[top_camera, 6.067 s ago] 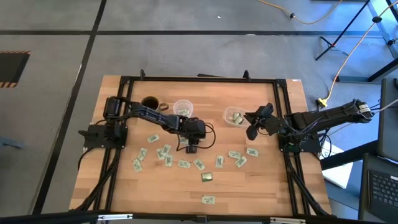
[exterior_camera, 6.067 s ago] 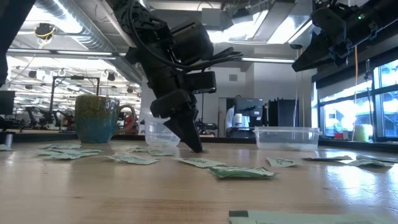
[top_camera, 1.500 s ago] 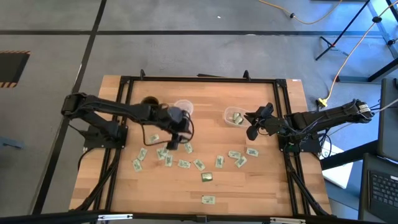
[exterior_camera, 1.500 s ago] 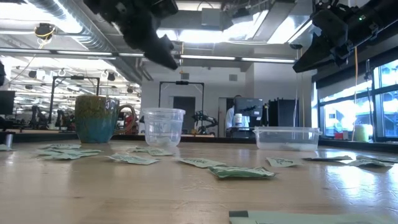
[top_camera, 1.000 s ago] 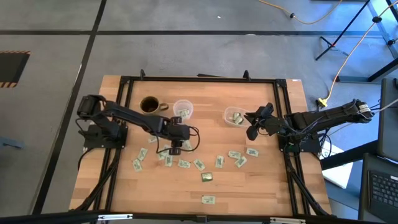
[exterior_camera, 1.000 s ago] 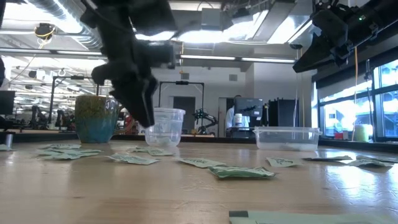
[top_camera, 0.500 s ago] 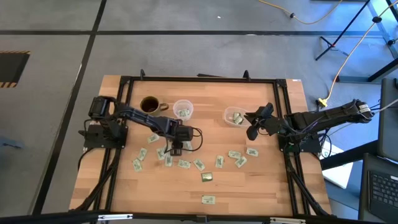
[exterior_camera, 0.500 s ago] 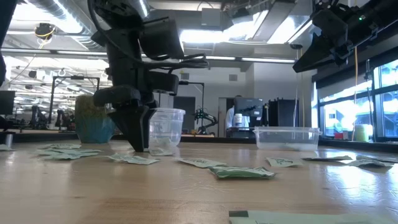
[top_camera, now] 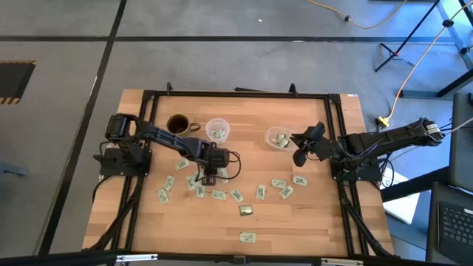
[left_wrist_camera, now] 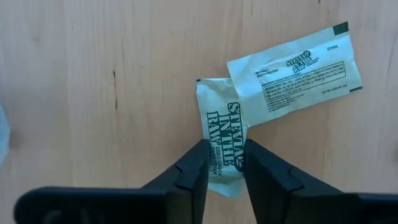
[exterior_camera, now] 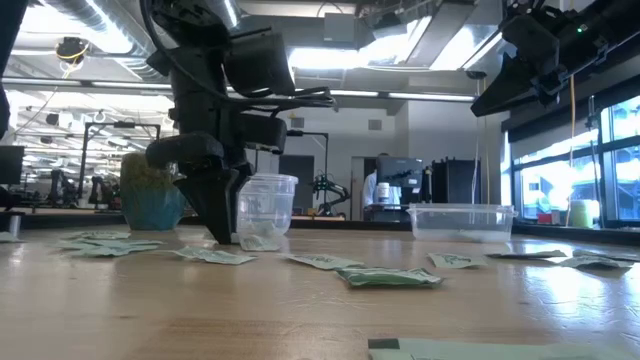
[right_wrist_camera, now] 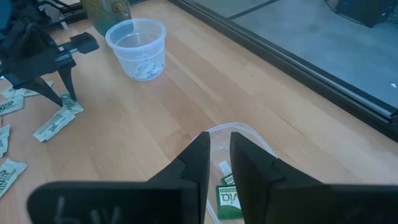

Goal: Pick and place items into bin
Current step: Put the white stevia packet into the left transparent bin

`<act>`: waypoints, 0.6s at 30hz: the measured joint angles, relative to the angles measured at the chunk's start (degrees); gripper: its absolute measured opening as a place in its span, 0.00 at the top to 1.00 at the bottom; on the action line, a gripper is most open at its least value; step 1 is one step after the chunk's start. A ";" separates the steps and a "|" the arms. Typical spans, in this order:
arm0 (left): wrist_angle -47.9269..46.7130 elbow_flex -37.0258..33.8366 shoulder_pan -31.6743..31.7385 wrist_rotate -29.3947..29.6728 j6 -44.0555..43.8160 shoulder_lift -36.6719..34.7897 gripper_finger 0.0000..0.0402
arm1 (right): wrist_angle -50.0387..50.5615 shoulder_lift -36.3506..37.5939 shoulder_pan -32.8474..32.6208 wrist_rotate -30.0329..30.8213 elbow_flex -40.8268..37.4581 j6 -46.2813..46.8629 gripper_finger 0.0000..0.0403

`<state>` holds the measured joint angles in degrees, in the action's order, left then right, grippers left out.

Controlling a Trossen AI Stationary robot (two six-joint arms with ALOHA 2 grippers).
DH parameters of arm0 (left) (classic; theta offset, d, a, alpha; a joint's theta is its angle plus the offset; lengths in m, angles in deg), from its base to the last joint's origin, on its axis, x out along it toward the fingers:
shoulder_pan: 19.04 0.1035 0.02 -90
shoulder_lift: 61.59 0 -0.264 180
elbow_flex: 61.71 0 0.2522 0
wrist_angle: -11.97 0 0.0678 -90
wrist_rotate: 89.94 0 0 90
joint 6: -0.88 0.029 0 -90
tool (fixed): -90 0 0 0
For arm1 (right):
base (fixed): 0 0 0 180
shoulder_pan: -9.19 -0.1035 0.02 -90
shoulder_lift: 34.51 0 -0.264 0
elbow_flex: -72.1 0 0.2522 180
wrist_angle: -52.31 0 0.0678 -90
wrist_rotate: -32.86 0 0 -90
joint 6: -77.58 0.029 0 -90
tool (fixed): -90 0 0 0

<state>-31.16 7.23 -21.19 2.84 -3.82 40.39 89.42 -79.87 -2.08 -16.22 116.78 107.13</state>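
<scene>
Between the left tool's [left_wrist_camera: 222, 163] fingers, which pinch it from both sides on the surface [left_wrist_camera: 93, 93], lies a packet [left_wrist_camera: 221, 134], so the grasp is under way and next comes a lift to the cup [top_camera: 217, 130], while the right tool [right_wrist_camera: 216, 152], slightly spread and empty, hovers over the bin [right_wrist_camera: 249, 140].

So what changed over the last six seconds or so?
The left tool rose from the packets, swung back near the clear cup, then came down again and is closing around a Stevia packet on the table. The right tool stayed hovering over the clear bin; the mug did not move.
</scene>
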 joint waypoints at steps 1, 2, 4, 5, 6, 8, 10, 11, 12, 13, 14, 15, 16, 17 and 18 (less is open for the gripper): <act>-0.11 0.02 -0.04 0.00 0.31 -0.40 0.79 | 0.00 0.00 0.00 0.00 -0.02 0.00 0.83; -0.11 0.00 -0.04 0.00 0.40 -0.79 0.80 | -0.01 0.00 0.01 0.00 0.00 0.00 0.83; -1.21 -0.28 -0.01 0.23 0.50 -1.95 0.83 | 0.00 0.00 0.00 0.00 0.00 0.00 0.83; -1.60 -0.42 0.02 0.33 0.55 -2.37 0.83 | 0.00 0.00 0.01 0.00 0.00 -0.03 0.83; -1.69 -0.42 0.02 0.56 0.80 -2.78 0.84 | 0.00 0.00 0.00 0.00 0.00 -0.03 0.83; -1.70 -0.36 0.02 0.88 0.99 -3.82 0.86 | -0.01 0.00 0.01 0.00 0.00 -0.03 0.83; -1.70 -0.27 0.06 1.19 0.99 -4.22 0.88 | 0.00 0.00 0.00 0.00 0.00 -0.05 0.83; -1.88 -0.27 0.04 1.27 0.99 -4.24 0.89 | 0.00 0.00 0.00 0.00 -0.02 -0.05 0.83; -1.90 -0.27 0.04 1.32 0.99 -4.27 0.90 | 0.00 0.00 0.02 0.00 -0.01 -0.05 0.83; -1.86 -0.27 0.04 1.33 0.99 -4.32 0.91 | 0.01 0.00 0.01 0.00 -0.01 -0.05 0.83; -1.93 -0.27 0.04 1.33 0.99 -4.39 0.92 | 0.02 0.00 0.00 0.00 0.00 -0.05 0.83; -2.02 -0.27 0.04 1.33 0.99 -4.40 0.93 | 0.00 0.00 0.02 0.00 0.00 -0.05 0.83; -2.13 -0.27 0.04 1.33 0.99 -4.40 0.94 | 0.00 0.00 0.00 0.00 0.00 -0.05 0.83; -2.14 -0.26 0.04 1.32 0.99 -4.41 0.94 | 0.00 0.00 0.02 0.00 0.00 -0.05 0.83; -2.13 -0.25 0.04 1.31 0.99 -4.42 0.95 | 0.00 0.00 0.02 0.00 0.00 -0.05 0.83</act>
<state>-33.29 6.99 -21.15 4.16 -2.82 35.97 89.42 -79.87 -2.06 -16.22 116.78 107.08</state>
